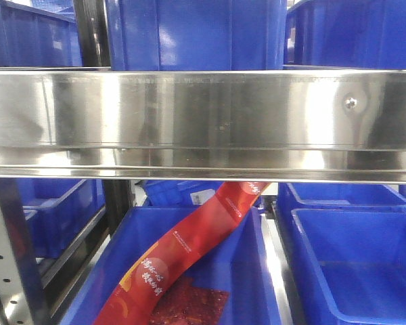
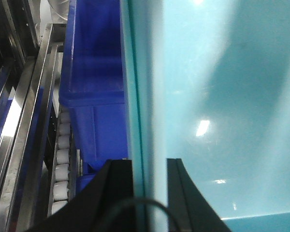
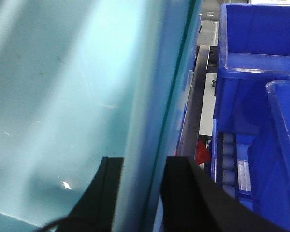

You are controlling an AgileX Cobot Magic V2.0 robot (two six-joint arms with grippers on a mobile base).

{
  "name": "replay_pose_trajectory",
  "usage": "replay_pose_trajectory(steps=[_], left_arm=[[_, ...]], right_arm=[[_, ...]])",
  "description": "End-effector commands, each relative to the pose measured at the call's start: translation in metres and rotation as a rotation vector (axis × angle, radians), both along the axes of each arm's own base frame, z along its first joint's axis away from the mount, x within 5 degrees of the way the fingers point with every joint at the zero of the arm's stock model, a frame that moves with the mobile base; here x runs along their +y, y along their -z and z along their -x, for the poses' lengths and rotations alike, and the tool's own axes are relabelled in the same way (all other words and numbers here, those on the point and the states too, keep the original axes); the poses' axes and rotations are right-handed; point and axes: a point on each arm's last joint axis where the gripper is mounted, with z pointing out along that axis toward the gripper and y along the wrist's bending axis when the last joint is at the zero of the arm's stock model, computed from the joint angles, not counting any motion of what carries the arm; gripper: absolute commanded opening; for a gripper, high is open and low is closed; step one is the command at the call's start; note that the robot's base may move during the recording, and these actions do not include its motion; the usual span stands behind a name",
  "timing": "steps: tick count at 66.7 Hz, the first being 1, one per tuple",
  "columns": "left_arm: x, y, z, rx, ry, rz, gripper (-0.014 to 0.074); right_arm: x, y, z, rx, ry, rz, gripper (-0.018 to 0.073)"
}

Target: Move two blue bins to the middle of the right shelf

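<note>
Steel shelf rail (image 1: 203, 118) spans mid-frame, blue bins above and below. The carried bin (image 2: 222, 96) fills each wrist view; it looks teal there. Left gripper (image 2: 150, 193) clamps its wall at bottom centre, right gripper (image 3: 140, 193) likewise. Risk: uneven lift tilts the bin, or it snags the rail.

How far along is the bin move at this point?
Done: nothing can be confirmed; no delivered bin is identifiable. In hand: the left gripper and right gripper each straddle a wall of a bin, apparently carrying it, with the shelf rail close ahead. Left: setting it on the right shelf's middle level, and, as far as visible, the other bin.
</note>
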Motion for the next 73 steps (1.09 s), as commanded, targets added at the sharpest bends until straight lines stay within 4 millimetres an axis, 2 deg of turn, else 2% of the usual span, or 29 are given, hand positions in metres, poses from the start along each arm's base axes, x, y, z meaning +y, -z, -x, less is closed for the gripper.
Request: replay_pose_trajectory(steps=[1,44,63,73], left_arm=[[-0.012,-0.020,0.009,-0.111,0.071,0.131,-0.0111],[-0.012,-0.021,0.010,-0.109,0.073,0.132,-0.0111],[-0.004,0.000,0.026,0.155,0.077,-0.023,-0.0111],[-0.004,0.004,0.025,0.164,0.088,-0.054,-0.0111]], right_arm=[[0.009,-0.017,0.008,-0.077,-0.056,-0.104,-0.0153],[0.009,-0.015,0.009,-0.062,-0.057,-0.098,-0.0153],[0.017,0.008,0.020,0.199,-0.132,-0.049,-0.0153],[0.026,0.027,0.017,0.302,-0.163,-0.003,-0.0153]])
